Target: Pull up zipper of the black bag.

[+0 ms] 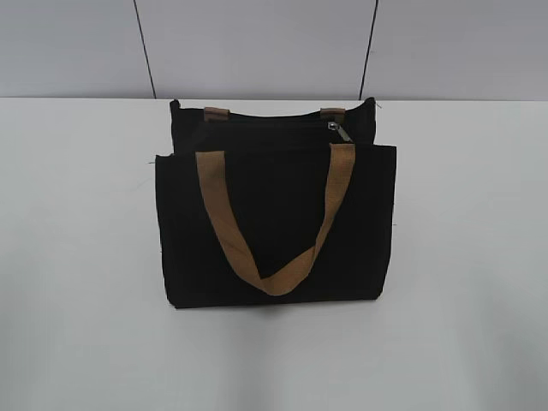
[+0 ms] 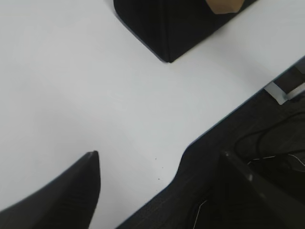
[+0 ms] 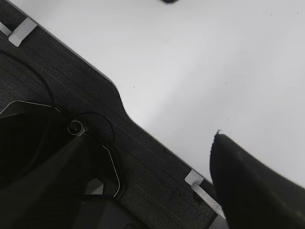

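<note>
Zipper [image 1: 336, 130] at black bag [image 1: 274, 227] top-right only in exterior view; left gripper [image 2: 157, 191] and right gripper [image 3: 143, 176] spread, well apart from it.

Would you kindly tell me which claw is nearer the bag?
Left. The left claw sits near the table edge with the bag corner close ahead; the right claw sees only a sliver of it, farther off.

White table [image 1: 77, 257] is carrying the black bag [image 1: 274, 231], standing upright near centre; one tan strap handle [image 1: 274, 218] is resting across its front.
</note>
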`<state>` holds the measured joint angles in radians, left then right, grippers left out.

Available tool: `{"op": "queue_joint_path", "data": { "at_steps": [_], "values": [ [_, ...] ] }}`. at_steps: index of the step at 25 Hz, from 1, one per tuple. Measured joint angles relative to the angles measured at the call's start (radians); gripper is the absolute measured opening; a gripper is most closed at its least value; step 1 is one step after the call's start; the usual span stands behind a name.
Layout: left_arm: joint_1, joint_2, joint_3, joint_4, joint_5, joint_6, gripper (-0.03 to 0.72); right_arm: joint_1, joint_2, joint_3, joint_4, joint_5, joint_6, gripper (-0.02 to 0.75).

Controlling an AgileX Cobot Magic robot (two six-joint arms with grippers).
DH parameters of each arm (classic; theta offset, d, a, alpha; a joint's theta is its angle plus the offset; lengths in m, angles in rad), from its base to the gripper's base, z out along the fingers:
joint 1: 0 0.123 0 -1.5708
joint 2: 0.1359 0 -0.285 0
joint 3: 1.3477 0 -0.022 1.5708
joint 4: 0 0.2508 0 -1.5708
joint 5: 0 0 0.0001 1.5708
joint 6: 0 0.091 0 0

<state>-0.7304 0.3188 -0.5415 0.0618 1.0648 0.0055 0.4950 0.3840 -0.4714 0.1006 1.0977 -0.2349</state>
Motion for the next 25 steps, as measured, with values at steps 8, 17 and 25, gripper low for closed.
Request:
{"op": "queue_joint_path", "data": {
  "at_steps": [8,17,25],
  "values": [
    [0.0,0.0,0.001,-0.002,0.0,0.009,0.552,0.0,-0.001,0.0,0.002,-0.003,0.0,0.596],
    [0.174,-0.043,0.002,-0.001,-0.001,0.009,0.533,-0.17,-0.022,0.0,0.044,-0.003,0.0,0.596],
    [0.537,-0.213,0.002,-0.001,-0.002,0.009,0.51,-0.479,-0.274,0.003,0.058,-0.004,0.0,0.596]
  ]
}}
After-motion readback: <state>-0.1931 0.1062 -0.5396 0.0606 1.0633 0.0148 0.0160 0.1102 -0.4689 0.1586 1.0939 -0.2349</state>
